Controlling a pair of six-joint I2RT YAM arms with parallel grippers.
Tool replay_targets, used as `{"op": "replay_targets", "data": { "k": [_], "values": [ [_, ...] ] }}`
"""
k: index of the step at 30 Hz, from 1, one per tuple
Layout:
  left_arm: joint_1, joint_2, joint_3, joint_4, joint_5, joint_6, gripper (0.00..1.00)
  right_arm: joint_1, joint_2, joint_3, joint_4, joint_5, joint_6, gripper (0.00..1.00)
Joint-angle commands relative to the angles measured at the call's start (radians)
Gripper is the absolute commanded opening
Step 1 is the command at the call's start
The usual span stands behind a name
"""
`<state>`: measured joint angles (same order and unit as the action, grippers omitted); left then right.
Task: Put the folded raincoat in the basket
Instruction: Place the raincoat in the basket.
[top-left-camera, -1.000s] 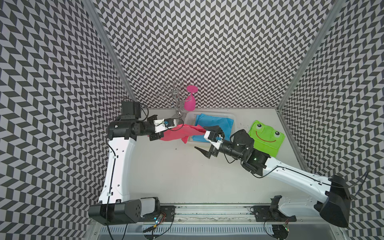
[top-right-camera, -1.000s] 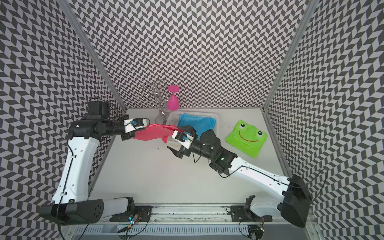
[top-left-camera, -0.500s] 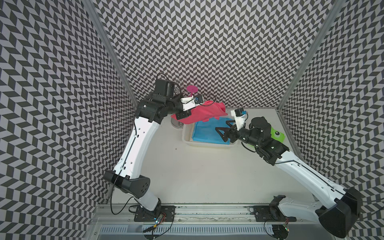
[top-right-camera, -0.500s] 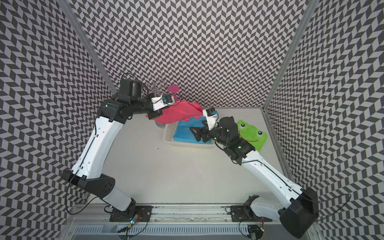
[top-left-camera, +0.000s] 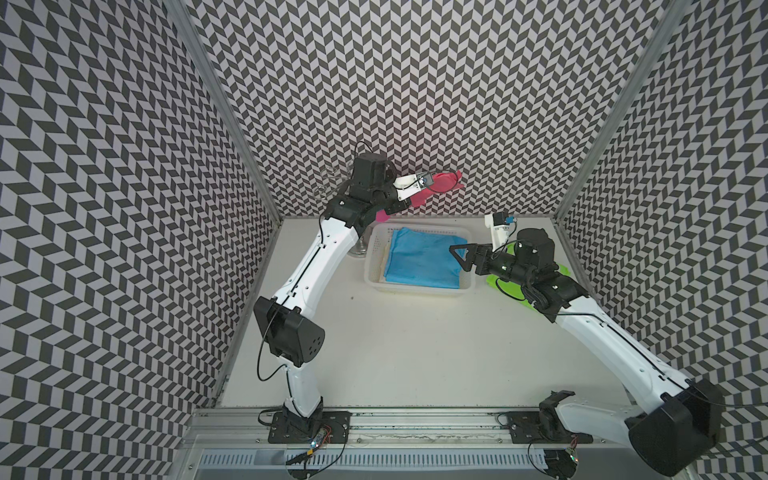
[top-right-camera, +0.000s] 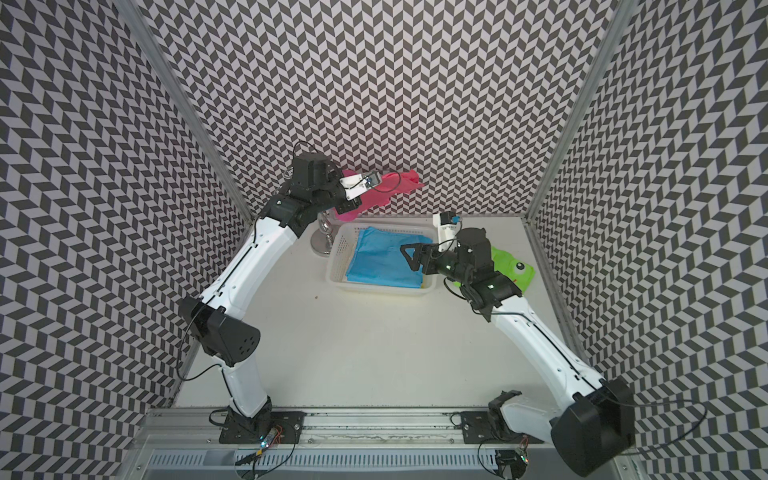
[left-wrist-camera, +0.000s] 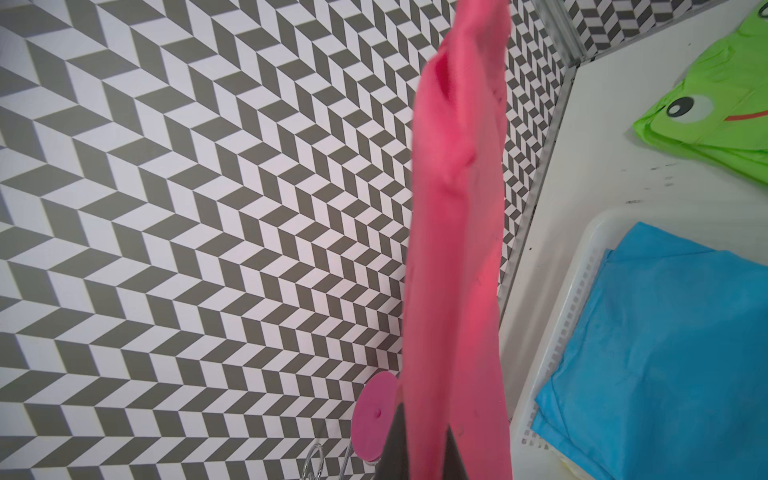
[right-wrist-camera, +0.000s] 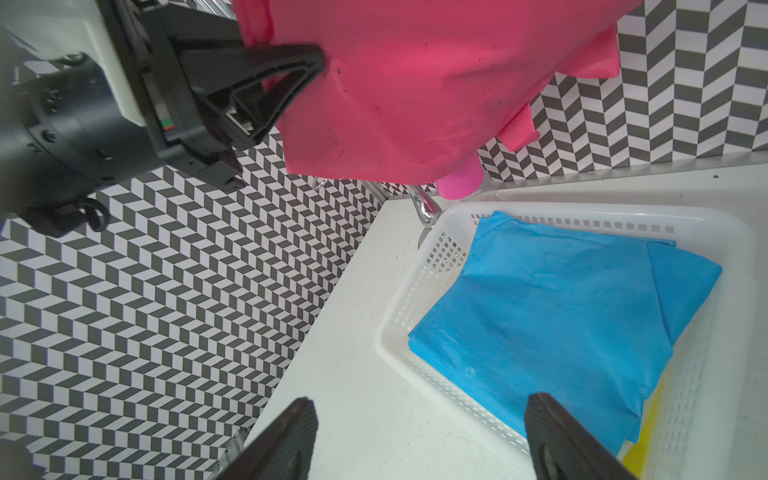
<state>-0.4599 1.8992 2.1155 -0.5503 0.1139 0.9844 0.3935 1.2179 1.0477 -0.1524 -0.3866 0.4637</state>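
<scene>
1. The folded pink plastic raincoat (top-left-camera: 446, 185) hung in the air by the back wall, up beyond the white lattice-sided plastic basket (top-left-camera: 415, 291) and outside it.
2. The left gripper (left-wrist-camera: 424, 444) had its black fingers (right-wrist-camera: 270, 54) clamped on one edge, with the cloth trailing out past the tips.
3. A folded blue raincoat (top-left-camera: 428, 262) lay inside the basket.
4. The right gripper (right-wrist-camera: 419, 436) hovered over the basket's right end, fingers spread wide, nothing between them.
5. A green frog-faced raincoat (top-right-camera: 515, 266) lay on the white table (top-left-camera: 415, 353) beside the basket.
</scene>
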Motion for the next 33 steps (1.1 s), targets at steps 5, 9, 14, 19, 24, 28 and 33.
{"op": "replay_targets", "data": {
  "k": [5, 9, 14, 19, 24, 28, 33],
  "values": [
    [-0.025, 0.079, 0.019, 0.158, -0.095, 0.046, 0.00, -0.066, -0.027, -0.062, 0.056, -0.045, 0.018, 0.82],
    [-0.035, 0.096, -0.023, 0.196, -0.117, 0.049, 0.00, -0.088, -0.032, -0.084, 0.059, -0.057, 0.016, 0.82],
    [-0.057, 0.076, -0.103, 0.212, -0.103, 0.054, 0.00, -0.097, -0.041, -0.115, 0.087, -0.079, 0.019, 0.82],
    [-0.085, 0.045, -0.198, 0.256, -0.122, 0.076, 0.00, -0.105, -0.052, -0.143, 0.123, -0.091, 0.031, 0.82],
    [-0.098, 0.049, -0.252, 0.298, -0.155, 0.094, 0.00, -0.114, -0.053, -0.156, 0.137, -0.096, 0.035, 0.82],
    [-0.098, 0.068, -0.300, 0.391, -0.206, 0.134, 0.00, -0.119, -0.049, -0.165, 0.148, -0.108, 0.035, 0.81],
    [-0.096, 0.092, -0.324, 0.451, -0.221, 0.175, 0.00, -0.123, -0.047, -0.170, 0.152, -0.120, 0.031, 0.81]
  ]
}}
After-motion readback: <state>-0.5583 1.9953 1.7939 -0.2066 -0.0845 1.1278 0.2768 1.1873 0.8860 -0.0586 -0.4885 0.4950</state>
